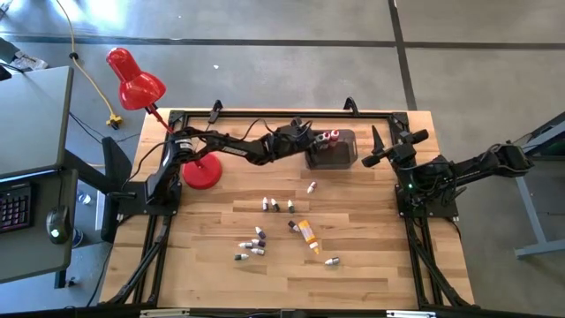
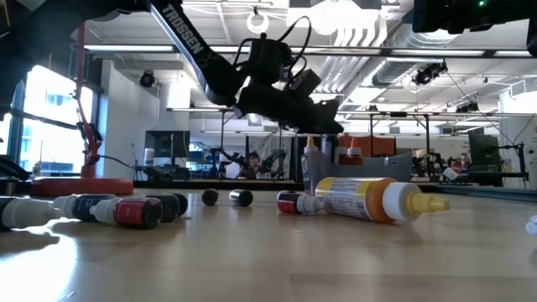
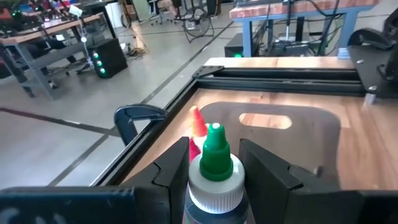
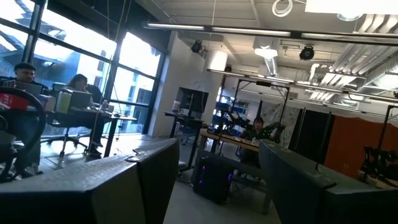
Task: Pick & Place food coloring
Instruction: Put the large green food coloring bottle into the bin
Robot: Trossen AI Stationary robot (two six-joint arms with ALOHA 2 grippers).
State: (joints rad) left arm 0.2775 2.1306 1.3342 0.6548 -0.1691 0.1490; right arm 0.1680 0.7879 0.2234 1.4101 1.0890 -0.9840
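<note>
My left gripper (image 1: 305,143) reaches across the far side of the table to the left end of the grey tub (image 1: 342,157) and is shut on a green-capped food coloring bottle (image 3: 215,152). Red-capped bottles (image 1: 331,136) stand in the tub; one red cap (image 3: 198,122) shows just beyond the green one. More bottles lie on their sides mid-table: a yellow-orange one (image 1: 307,234), (image 2: 369,200), and several tiny dark-and-white ones (image 1: 253,244), (image 2: 117,210). My right gripper (image 1: 395,140) waits open at the table's right side, lifted and facing the room (image 4: 217,168). My left gripper pinches the green-capped bottle between its two fingers (image 3: 174,168), which stand on either side of the white collar (image 3: 214,183) and the dark body below it. The bottle is upright across the fingers, cap pointing up. It is lifted clear of the table, by the tub's left end.
A red desk lamp (image 1: 134,81) stands on its round base (image 1: 201,172) at the far left corner, close beside my left arm. A black frame (image 1: 265,115) runs along the table's far edge. Bare wood lies along the near edge (image 1: 291,287).
</note>
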